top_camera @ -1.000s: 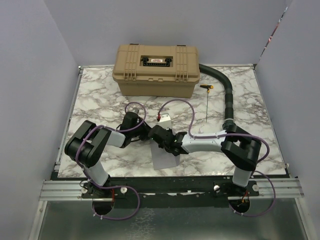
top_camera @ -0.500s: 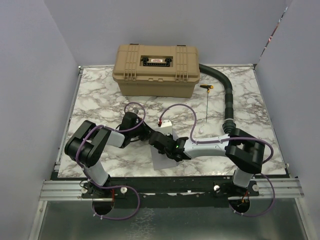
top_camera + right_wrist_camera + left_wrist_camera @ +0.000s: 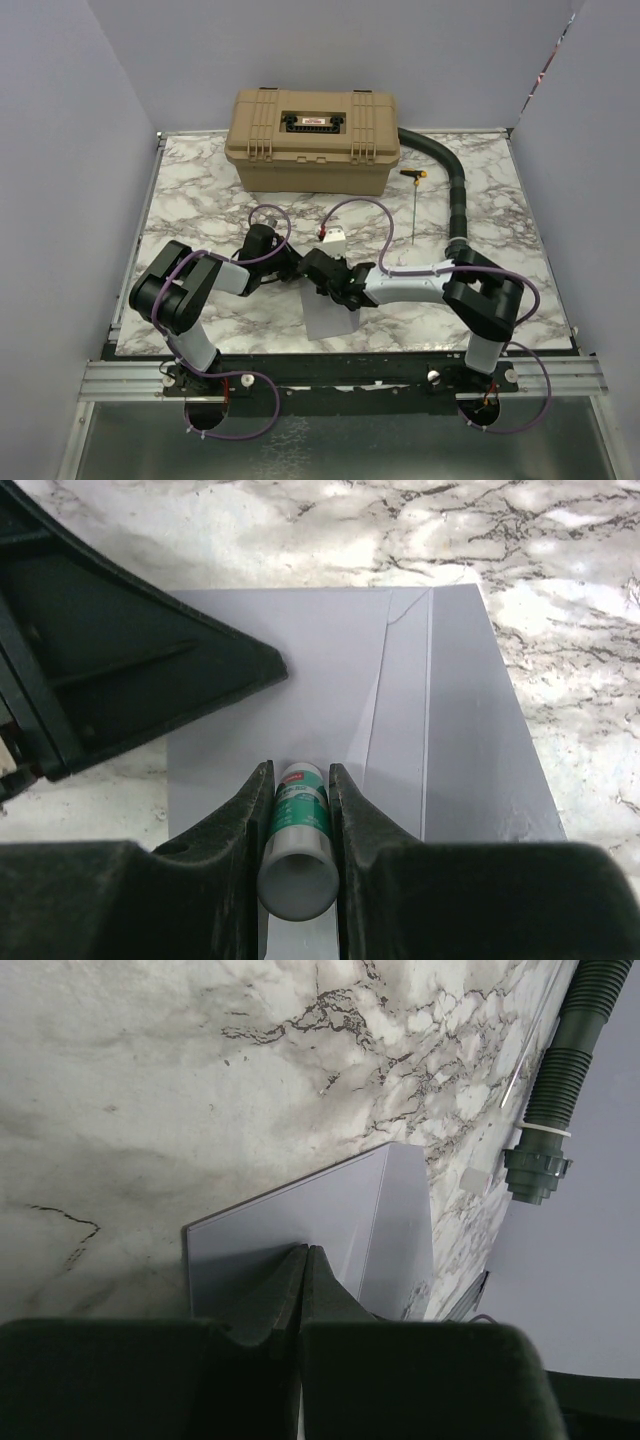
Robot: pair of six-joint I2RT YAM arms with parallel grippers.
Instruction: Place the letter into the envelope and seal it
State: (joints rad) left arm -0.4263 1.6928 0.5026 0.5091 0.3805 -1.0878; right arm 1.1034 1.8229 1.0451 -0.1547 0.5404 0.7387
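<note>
- The right gripper (image 3: 298,780) is pinching a glue stick (image 3: 300,825). The green-and-white tube is clamped between its fingers, with the far end aimed at the envelope (image 3: 330,680) right beneath and ahead of it. Can't tell if the tip is actually on the paper.
- The left gripper (image 3: 305,1256) has its fingers pressed together with nothing between them. The tips rest on the envelope edge just ahead of them, so it looks like it's pinning the envelope to the table (image 3: 200,200).
- I can't see the letter anywhere. No tan sheet shows in any view, so my guess is it's already tucked inside, but I can't confirm that.
- Just right of the glue stick, past a fold line, there's a plain grey panel that I take for the flap (image 3: 480,730), lying open rather than folded down.
- So the insertion part is probably done and the sealing is underway. What's left is glue along the flap, folding it over, and pressing it shut.
</note>
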